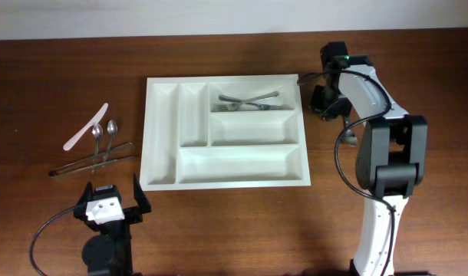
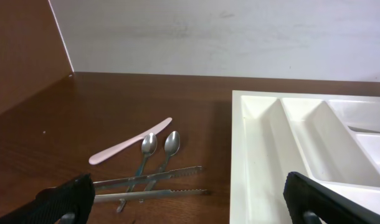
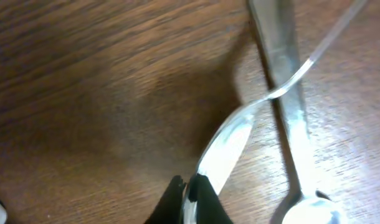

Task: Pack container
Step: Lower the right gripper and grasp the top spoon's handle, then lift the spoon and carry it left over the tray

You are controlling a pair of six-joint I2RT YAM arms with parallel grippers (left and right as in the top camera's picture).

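Right claw (image 3: 189,199) is clenched on a glossy, curved steel utensil (image 3: 230,134), just right of the tray (image 1: 226,182): smooth white, rectangular, sitting mid-counter (image 1: 65,69). Left claw (image 1: 111,201) gapes wide, released.

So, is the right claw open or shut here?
Shut: the right claw pinches the handle of a silver metal utensil on the brown wooden table.

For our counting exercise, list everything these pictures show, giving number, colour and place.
tray: one, white, table centre
forks: two, silver, tray's far-right compartment
spoons: two, silver, left of tray
knife: one, pink, beside those spoons
tongs: one, silver, crossing those spoons
utensil: one, silver, right of tray
right spoon: one, silver, crossing the utensil
table: one, brown
left gripper: open, near tongs
right gripper: shut on utensil
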